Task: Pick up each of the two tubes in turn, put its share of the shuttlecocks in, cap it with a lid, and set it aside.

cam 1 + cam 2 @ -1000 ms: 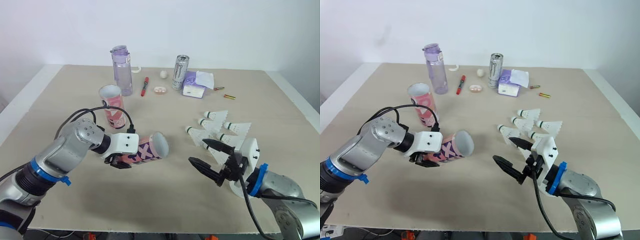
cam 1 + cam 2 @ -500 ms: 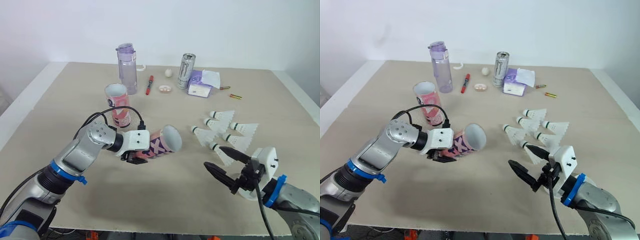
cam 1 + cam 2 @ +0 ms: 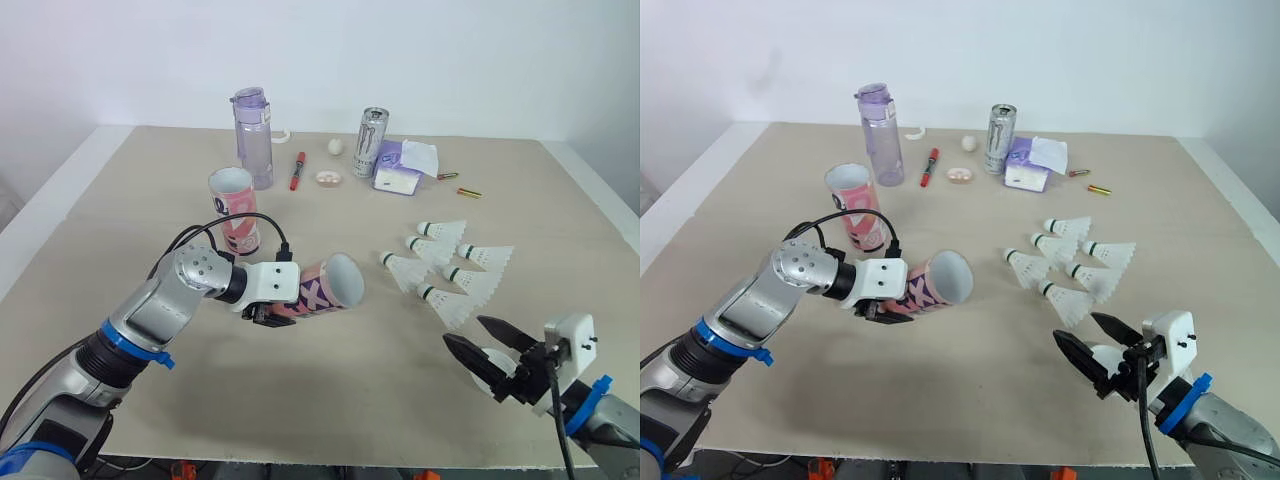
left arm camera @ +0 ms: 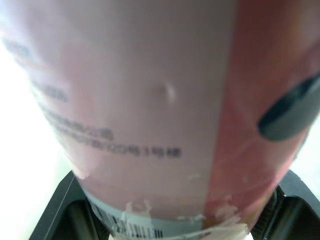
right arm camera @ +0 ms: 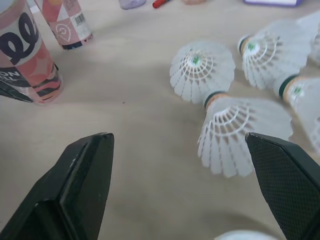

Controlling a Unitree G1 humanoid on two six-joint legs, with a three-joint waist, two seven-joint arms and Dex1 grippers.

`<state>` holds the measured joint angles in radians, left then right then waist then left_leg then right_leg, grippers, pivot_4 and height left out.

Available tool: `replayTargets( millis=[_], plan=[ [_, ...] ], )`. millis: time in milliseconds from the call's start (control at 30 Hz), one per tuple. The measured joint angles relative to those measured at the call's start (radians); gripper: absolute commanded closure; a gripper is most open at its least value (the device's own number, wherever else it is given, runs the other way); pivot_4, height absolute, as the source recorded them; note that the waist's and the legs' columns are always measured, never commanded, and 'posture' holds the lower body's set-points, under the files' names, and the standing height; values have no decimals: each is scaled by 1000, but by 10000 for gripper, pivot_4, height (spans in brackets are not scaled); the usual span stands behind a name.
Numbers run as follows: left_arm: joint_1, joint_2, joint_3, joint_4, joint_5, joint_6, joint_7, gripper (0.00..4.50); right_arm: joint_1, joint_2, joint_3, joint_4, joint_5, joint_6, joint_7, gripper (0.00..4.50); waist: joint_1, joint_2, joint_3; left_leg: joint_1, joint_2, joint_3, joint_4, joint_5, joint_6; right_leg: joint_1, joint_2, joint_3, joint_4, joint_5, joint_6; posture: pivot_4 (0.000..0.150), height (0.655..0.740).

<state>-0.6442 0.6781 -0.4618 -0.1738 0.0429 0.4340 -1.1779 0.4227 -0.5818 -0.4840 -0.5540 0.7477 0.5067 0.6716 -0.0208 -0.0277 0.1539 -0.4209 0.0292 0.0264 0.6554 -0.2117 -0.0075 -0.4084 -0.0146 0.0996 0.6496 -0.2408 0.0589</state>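
While my left claw (image 3: pixel 262 312) is clamped around one pink tube (image 3: pixel 322 289), I hold that tube on its side over the counter (image 3: pixel 330 400), its open mouth turned toward my right. My right claw (image 3: pixel 463 330) hangs low near the counter's front edge, its two fingers spread wide apart with nothing between them. Just beyond their tips six white shuttlecocks (image 3: pixel 430 250) lie in a loose cluster, the nearest one (image 3: pixel 447 306) close to my fingers but apart from them. The second tube (image 3: pixel 233 211) stands upright behind my left claw, its mouth open. Along the far side stand a clear purple bottle (image 3: pixel 252 139) and a tall can (image 3: pixel 369 143), with a red pen (image 3: pixel 296 170) lying between them and a pack of tissues (image 3: pixel 396 168) beside the can.
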Motion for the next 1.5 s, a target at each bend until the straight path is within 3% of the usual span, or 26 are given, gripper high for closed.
replayTargets(
  millis=[667, 767, 867, 933, 967, 1067, 1367, 1500],
  plan=[
    [6, -35, 3, 16, -12, -2, 21, 15962, -241, 19, 140, 120, 10, 180, -151, 0, -1, 0, 0, -1, -1, 0, 0, 0, 0, 0, 0, 0, 0, 0, 1, 1500, 7400],
    [9, -35, 4, 14, -11, -3, 23, 16421, -272, 19, 153, 126, 12, 206, -172, 7159, -1, 0, 0, -1, -1, 0, 0, 0, 0, 0, 0, 1, 0, 0, 2, 1500, 7400],
    [21, -35, 7, 4, -8, -5, 35, 16421, -310, 20, 177, 129, 0, 235, -197, 24195, 1, 0, 0, -1, -1, -1, 0, 0, 0, 0, 0, 0, 0, 0, 2, 1500, 7400],
    [22, -35, 8, 2, -7, -5, 36, 16421, -311, 20, 177, 138, -8, 237, -200, 30564, 0, 0, 0, -1, -1, 0, 0, 0, 0, 0, 0, 0, 0, -1, 2, 1500, 7400],
    [24, -35, 8, -2, -7, -5, 37, 16421, -311, 20, 177, 150, -18, 238, -203, 36064, 0, 0, 0, -1, -1, 0, 0, 0, 0, 0, 0, 1, 0, 0, 2, 1500, 7400],
    [26, -35, 8, -5, -7, -4, 39, 16421, -311, 20, 177, 151, -30, 238, -206, 43714, 0, 0, 0, -1, -1, 0, 0, 0, 0, 0, 0, 0, 0, 1, 4, 1500, 7400],
    [27, -39, 9, -3, -6, -6, 42, 16421, -280, -2, 174, 112, -68, 232, -211, 44599, 0, 1, 0, -1, -1, 0, 0, 0, 0, 0, -1, 1, 0, 0, 4, 1500, 7400],
    [18, -44, 9, 21, -6, -24, 33, 16421, -242, -140, 112, -2, -63, 237, -139, 44599, 0, 3, 0, -1, -3, 1, 1, 0, 0, 1, -2, 2, 0, 0, 5, 1500, 7400]
  ],
)
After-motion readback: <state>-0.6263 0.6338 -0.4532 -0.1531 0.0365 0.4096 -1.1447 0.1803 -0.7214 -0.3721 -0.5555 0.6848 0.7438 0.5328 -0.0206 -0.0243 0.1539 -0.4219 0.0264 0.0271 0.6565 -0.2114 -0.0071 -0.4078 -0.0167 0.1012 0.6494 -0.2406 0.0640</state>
